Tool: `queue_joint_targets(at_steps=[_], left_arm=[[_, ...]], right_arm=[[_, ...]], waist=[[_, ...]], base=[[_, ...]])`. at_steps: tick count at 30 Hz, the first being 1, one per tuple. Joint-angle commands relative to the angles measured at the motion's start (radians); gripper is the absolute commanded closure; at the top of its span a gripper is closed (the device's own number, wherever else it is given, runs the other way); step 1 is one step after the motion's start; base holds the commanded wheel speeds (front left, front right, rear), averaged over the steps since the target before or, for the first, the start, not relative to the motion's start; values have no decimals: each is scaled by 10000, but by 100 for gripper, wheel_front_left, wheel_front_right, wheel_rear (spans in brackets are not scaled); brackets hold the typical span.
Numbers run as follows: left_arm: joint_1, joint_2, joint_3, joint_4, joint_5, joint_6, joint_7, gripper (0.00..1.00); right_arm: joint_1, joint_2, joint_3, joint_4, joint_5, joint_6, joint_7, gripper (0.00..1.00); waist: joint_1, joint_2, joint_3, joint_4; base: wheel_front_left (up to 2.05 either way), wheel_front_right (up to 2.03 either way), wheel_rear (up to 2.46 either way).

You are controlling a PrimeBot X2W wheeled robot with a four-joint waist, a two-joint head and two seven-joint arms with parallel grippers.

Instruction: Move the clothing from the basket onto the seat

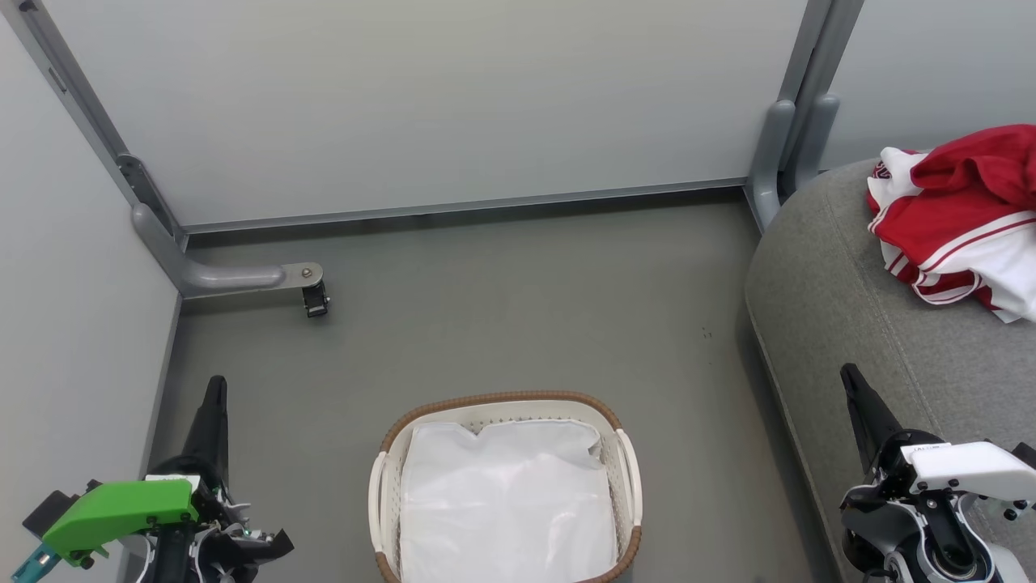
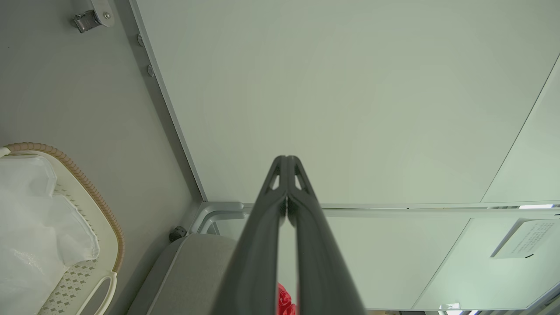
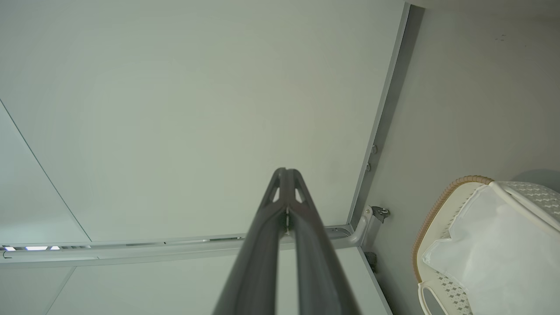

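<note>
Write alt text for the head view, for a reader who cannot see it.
Red and white clothing lies bunched on the grey seat at the right; the white basket on the floor, bottom centre, holds just its white liner. The left gripper and right gripper, both shut, point up from the lower corners, holding nothing.

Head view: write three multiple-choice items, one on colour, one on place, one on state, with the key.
1. The basket rim is: A brown, B blue, C black.
2. The clothing lies: A in the basket, B on the seat, C on a shelf.
3. The left gripper and right gripper are: A shut, B wide open, C gripping something.
Key: 1 A, a brown woven band rings its top; 2 B, the red heap rests on the grey cushion; 3 A, each pair of fingers meets, nothing between.
</note>
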Motion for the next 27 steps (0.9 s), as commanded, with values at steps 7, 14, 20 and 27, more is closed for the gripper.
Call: queue_joint_targets(at_steps=[7,14,20,27], left_arm=[[-100,-1,20,-23,-33,-66,43,100],[-100,-1,20,-23,-33,-66,43,100],[-100,-1,19,-24,-33,-66,43,100],[-100,-1,19,-24,-34,-66,43,100]], right_arm=[[-76,-43,-25,-39,10,-7,34,100],[-76,-42,-25,-39,8,-7,35,100],[-76,-41,-25,-39,7,-7,35,100],[-76,-40,-26,-39,6,-7,36,100]], waist=[[-1,0,0,0],[-1,0,0,0],[-1,0,0,0],[-1,0,0,0]], base=[[0,0,0],[0,0,0],[0,0,0],[0,0,0]])
